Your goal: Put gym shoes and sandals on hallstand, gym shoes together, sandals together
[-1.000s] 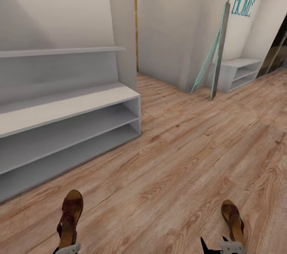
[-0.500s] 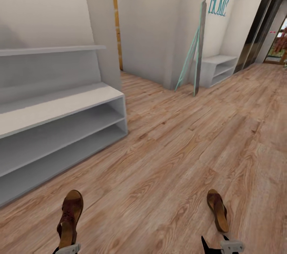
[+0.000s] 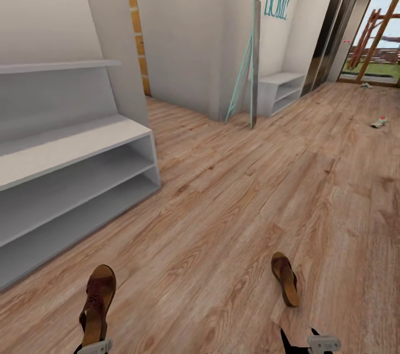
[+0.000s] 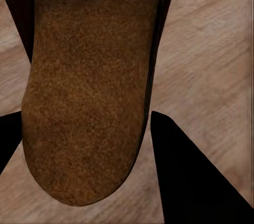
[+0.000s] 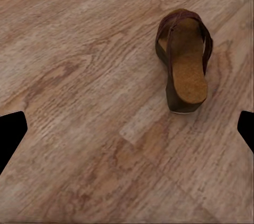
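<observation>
One brown sandal gripped, its mate lying flat on the wood-plank corridor floor [image 3: 233, 193].

The left gripper [image 4: 84, 129] pinches a grainy tan-footbed sandal [image 3: 98, 304]. The right gripper [image 3: 308, 343] hangs with jaws spread just short of the other leather sandal [image 5: 183, 57]. The pale grey hallstand [image 3: 72, 176] stands to the left, its open shelves smooth and boxy.

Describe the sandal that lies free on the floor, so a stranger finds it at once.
Start at the pale grey hallstand and cross the wood-plank floor toward the robot's right. There, before the right gripper, lies a flat brown sandal. Unlike the other sandal, no gripper holds it.
</observation>
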Available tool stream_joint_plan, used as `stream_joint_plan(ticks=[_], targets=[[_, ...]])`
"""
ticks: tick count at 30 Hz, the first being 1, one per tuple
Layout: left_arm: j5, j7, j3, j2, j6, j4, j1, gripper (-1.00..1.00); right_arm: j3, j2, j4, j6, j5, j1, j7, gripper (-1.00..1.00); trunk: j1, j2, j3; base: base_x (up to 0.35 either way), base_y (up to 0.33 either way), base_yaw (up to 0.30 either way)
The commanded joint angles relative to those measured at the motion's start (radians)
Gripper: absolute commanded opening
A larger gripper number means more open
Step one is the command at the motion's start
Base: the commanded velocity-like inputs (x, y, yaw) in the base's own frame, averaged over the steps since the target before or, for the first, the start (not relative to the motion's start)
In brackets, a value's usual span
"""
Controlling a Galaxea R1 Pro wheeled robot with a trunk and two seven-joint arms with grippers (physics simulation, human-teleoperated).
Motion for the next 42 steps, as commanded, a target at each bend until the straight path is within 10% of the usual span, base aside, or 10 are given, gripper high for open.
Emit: stream_joint_plan(ticks=[1, 42], targets=[[-0.001, 0.002, 0.000, 0.000, -0.002, 0.000, 0.000, -1.00, -0.006, 0.001, 0.001, -0.003, 0.003, -0.001, 0.008, 1.00, 0.000, 0.000, -0.002, 0.000, 0.000, -0.223], [-0.001, 0.002, 0.000, 0.000, -0.002, 0.000, 0.000, -1.00, -0.006, 0.001, 0.000, -0.002, 0.003, -0.001, 0.008, 1.00, 0.000, 0.000, -0.029, 0.000, 0.000, -0.200]])
